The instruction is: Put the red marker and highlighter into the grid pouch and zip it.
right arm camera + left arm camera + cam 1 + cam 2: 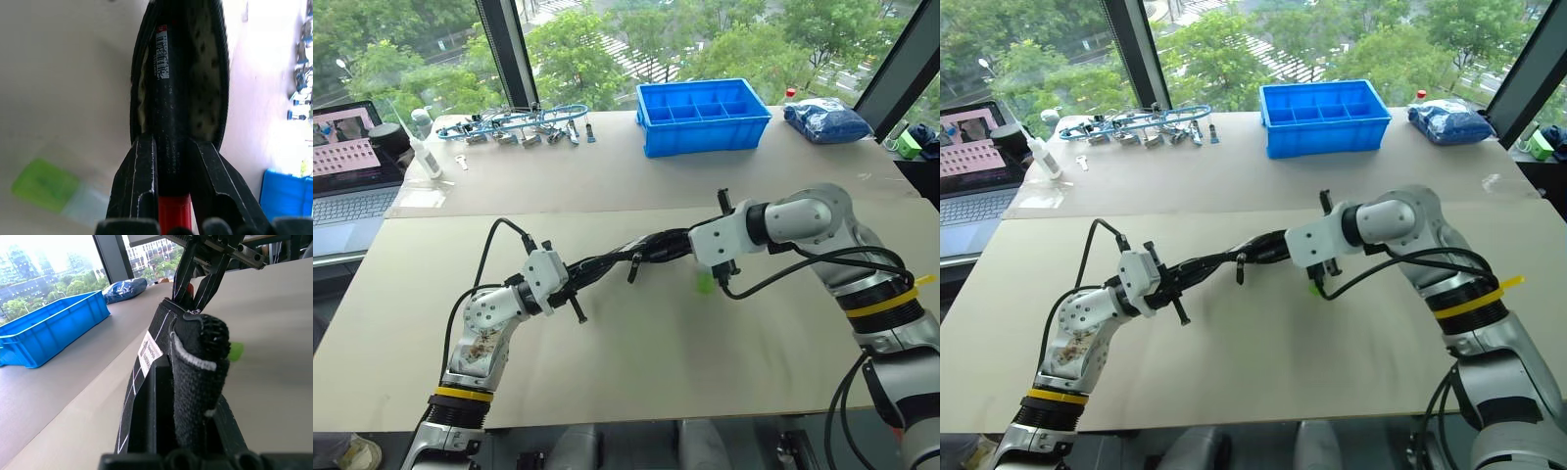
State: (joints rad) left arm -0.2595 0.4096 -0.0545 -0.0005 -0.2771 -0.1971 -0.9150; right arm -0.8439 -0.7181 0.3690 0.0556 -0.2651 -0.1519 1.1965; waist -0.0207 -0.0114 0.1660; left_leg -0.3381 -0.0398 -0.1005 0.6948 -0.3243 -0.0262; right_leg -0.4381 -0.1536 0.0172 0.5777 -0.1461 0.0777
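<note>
Grid pouch (146,352) held above the table (636,362), clamped in the left gripper (195,396). Right gripper (168,161) pinches the red marker (164,98), barrel inside the pouch mouth. Highlighter (46,188) lies on the table beneath.

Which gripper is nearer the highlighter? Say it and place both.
Right. The right gripper, shut on the red marker at the grid pouch mouth, hangs just above the highlighter on the table; the left gripper grips the pouch's far end, well away.
</note>
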